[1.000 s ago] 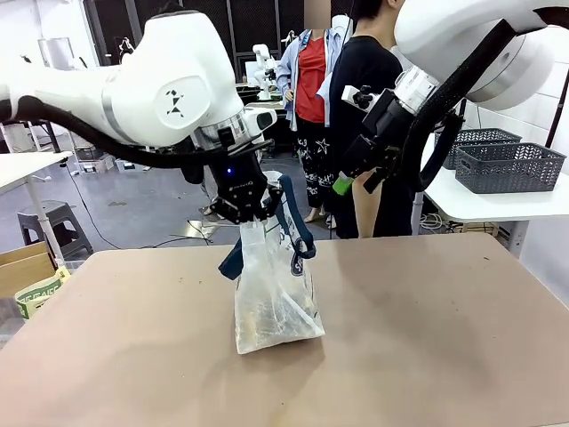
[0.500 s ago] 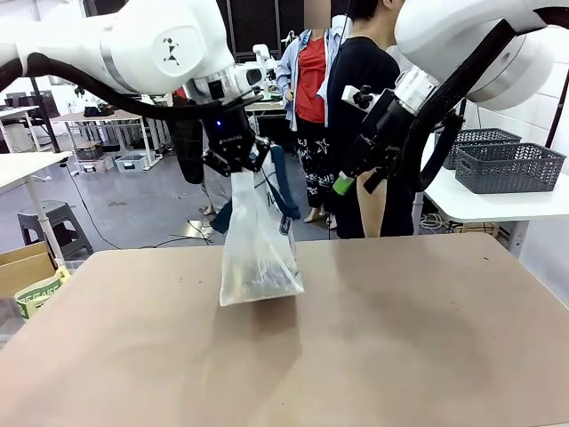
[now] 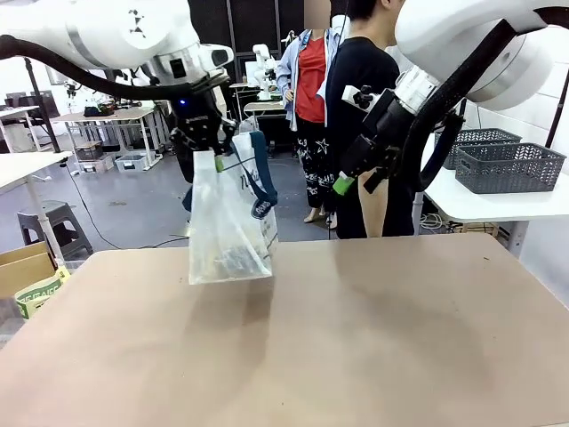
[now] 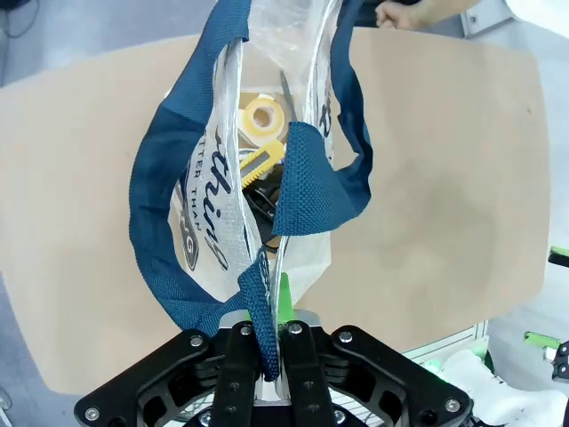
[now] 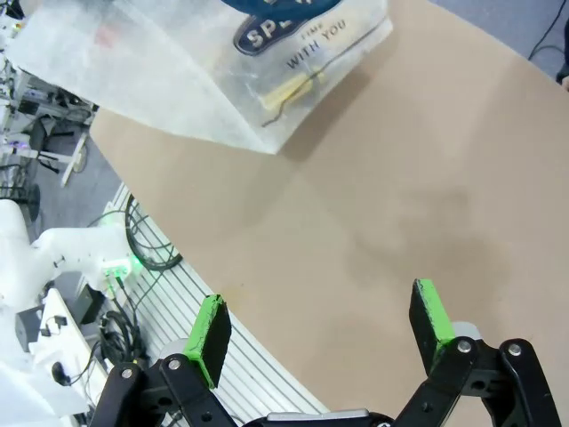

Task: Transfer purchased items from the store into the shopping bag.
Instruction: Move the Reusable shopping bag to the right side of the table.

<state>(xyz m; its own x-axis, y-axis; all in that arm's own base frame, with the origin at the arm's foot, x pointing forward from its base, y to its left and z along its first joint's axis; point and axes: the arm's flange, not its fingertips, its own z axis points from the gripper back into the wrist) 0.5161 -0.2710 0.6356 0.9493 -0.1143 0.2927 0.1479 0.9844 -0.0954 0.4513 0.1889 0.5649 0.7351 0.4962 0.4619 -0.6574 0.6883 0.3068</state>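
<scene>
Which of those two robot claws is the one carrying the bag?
The left gripper, up at picture left: its jaws are pinched shut on the shopping bag at its top. The right gripper hangs open, empty.

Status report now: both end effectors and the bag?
Left end effector shut on translucent plastic shopping bag, hanging above brown table. Right end effector open, holding nothing. Nothing in the way.

One shopping bag [image 3: 228, 222] with two navy handles [image 4: 169, 205]. Inside it: one roll of yellow tape [image 4: 263, 116] and one yellow cutter [image 4: 261, 164]. Two grey baskets [image 3: 508, 166] far right. One person and a mannequin stand beyond the table.
</scene>
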